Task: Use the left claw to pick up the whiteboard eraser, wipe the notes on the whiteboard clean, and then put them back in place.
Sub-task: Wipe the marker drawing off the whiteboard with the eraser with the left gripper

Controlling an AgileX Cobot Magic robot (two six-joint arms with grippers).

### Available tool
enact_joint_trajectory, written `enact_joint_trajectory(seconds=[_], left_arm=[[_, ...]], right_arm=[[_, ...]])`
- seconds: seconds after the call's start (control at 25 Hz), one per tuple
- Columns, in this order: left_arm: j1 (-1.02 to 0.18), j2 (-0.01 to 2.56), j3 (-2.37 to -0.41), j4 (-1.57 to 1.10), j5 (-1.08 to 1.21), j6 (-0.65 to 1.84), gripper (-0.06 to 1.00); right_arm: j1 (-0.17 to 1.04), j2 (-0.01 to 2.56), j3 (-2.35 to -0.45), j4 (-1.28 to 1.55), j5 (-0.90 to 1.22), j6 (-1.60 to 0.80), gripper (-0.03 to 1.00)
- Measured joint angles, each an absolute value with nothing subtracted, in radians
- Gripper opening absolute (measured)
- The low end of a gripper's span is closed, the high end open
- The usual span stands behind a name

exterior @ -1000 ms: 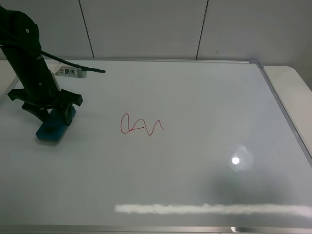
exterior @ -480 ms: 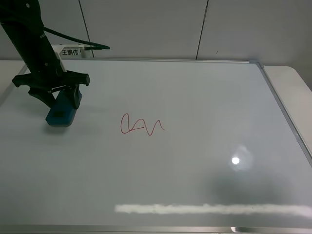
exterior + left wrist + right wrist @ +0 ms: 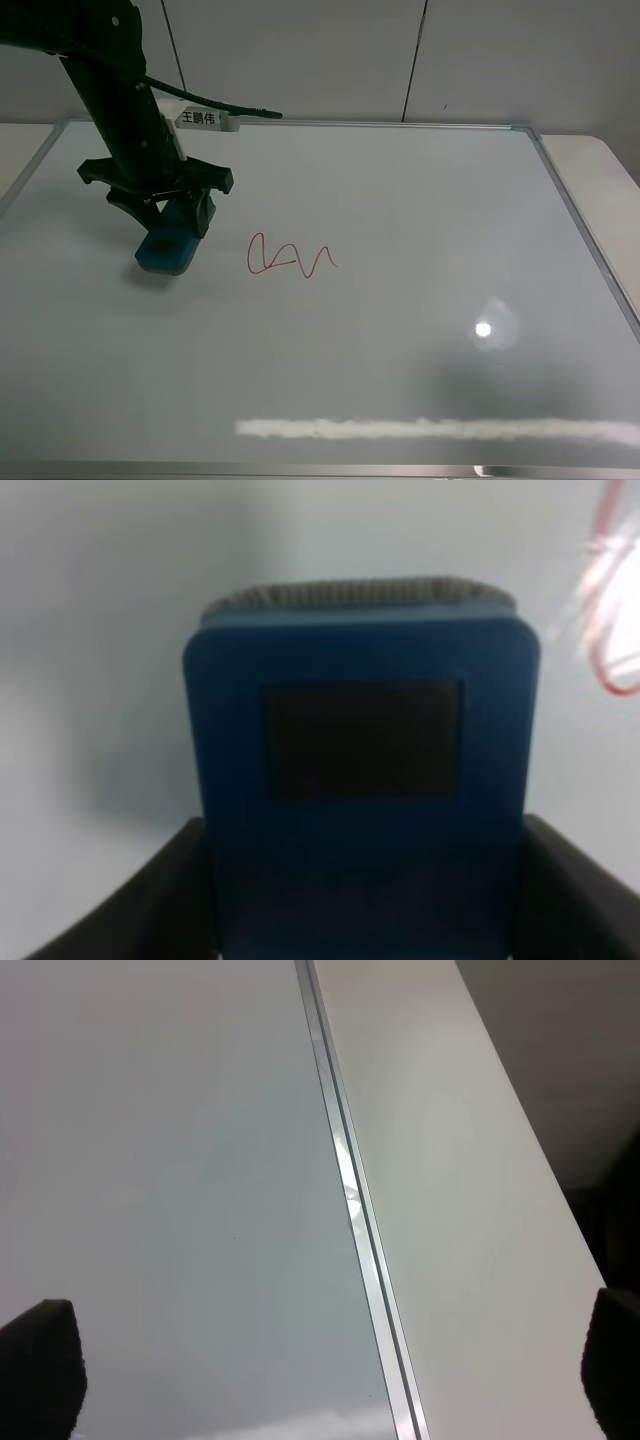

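My left claw (image 3: 170,215) is shut on the teal-blue whiteboard eraser (image 3: 168,246) and holds it over the whiteboard (image 3: 400,200), left of the notes. The notes (image 3: 290,258) are a red scribble, a loop then zigzags, near the board's middle-left. In the left wrist view the eraser (image 3: 360,780) fills the frame between my two fingers (image 3: 130,905), with its grey felt edge at the far end and a bit of the red notes (image 3: 610,610) beside it. My right gripper shows only as two dark fingertips (image 3: 35,1360) set wide apart over the board's right frame (image 3: 350,1190).
A white labelled block (image 3: 200,118) and a black cable (image 3: 230,108) hang off the left arm. The silver frame (image 3: 580,220) runs along the board's right side, with pale table (image 3: 610,180) beyond it. A lamp glare (image 3: 483,329) and a bright streak (image 3: 430,428) reflect on the board.
The left claw has lifted the eraser from the board's left edge and carried it right, toward the red notes. The notes are unchanged.
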State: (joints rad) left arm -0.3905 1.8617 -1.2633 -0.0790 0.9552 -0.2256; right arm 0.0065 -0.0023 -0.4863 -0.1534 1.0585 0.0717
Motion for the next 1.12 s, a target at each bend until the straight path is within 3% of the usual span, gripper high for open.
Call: enact_joint_trajectory(seconds=[0.4, 1.12], left_arm=[[-0.513, 1.949, -1.442, -0.062, 1.025, -0.217, 0.56], [-0.519, 2.124, -1.54, 0.0, 0.952, -0.098, 0.56]], right_arm=[[0.006, -0.002, -0.486, -0.153, 1.058, 0.072, 0.99], [0.006, -0.002, -0.486, -0.153, 1.058, 0.072, 0.99]])
